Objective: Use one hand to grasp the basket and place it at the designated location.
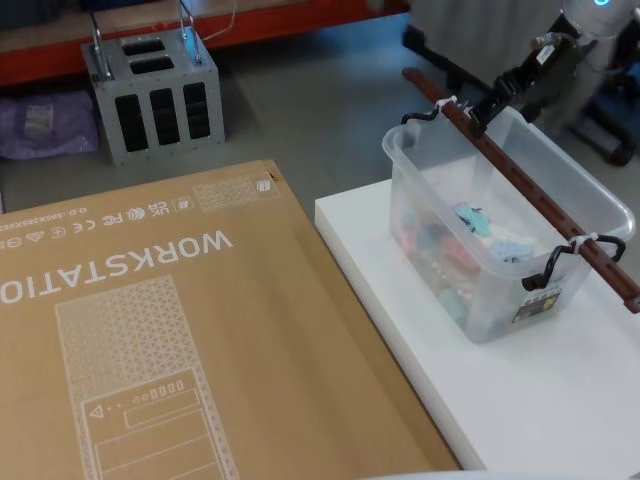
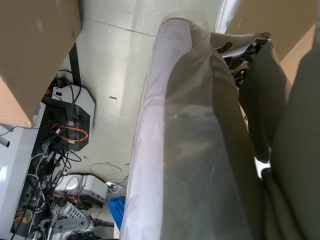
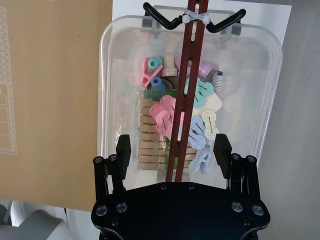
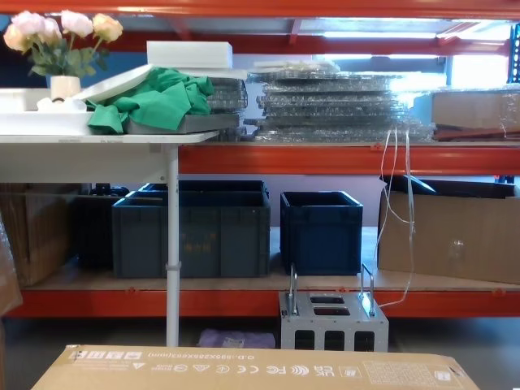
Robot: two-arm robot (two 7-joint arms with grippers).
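One end effector (image 3: 172, 155), the right, is spread wide astride the basket (image 1: 500, 230) handle bar (image 3: 184, 95), w/o grip; basket sits on white table (image 1: 400, 300). Risk: off-centre closure near bar end tilts basket, spilling pegs.

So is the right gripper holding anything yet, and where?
Nothing held. The right gripper is open, its fingers astride the basket's bar handle without touching it.
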